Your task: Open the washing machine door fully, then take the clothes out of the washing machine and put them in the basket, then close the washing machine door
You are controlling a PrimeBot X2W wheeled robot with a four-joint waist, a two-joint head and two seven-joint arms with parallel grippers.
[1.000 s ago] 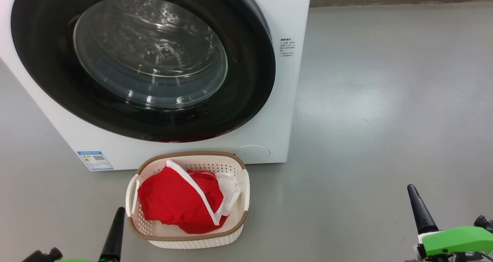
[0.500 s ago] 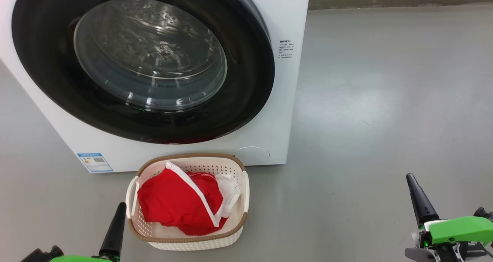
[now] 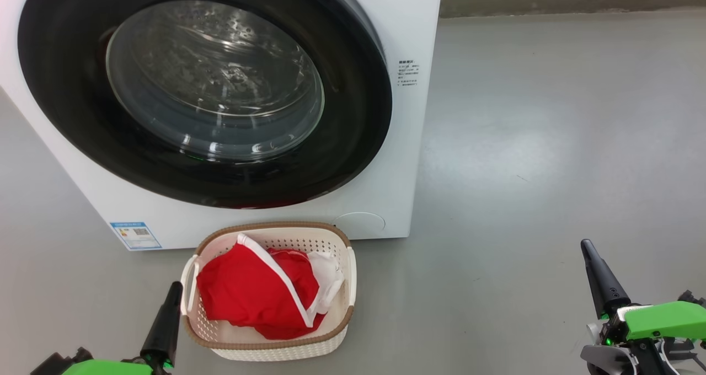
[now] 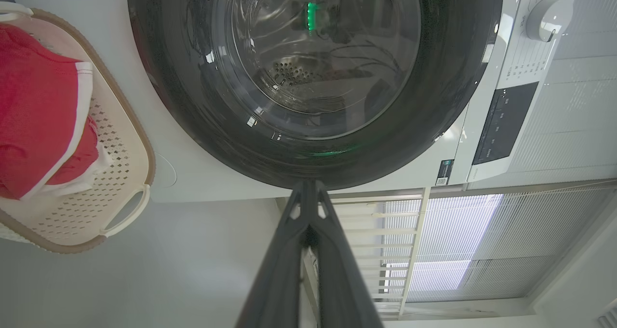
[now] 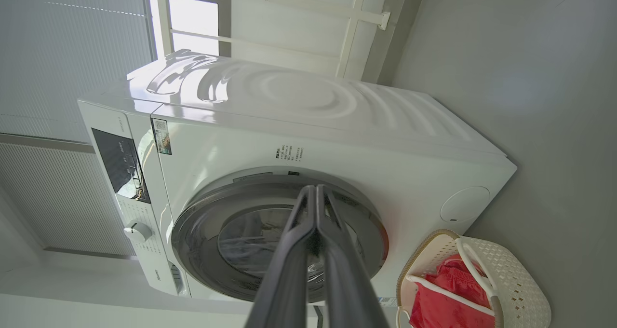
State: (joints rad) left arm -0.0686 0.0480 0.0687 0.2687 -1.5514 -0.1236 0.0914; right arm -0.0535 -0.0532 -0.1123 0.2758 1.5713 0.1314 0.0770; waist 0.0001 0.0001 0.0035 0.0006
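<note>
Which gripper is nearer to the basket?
The left gripper: its tip is close beside the basket, at its left side; the right gripper is far off across the floor.

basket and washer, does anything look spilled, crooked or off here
Nothing stands out. The basket sits upright on the floor in front of the washing machine, with the clothes bunched inside it and none hanging over the rim. The washing machine door looks shut against the front, its glass unbroken.
</note>
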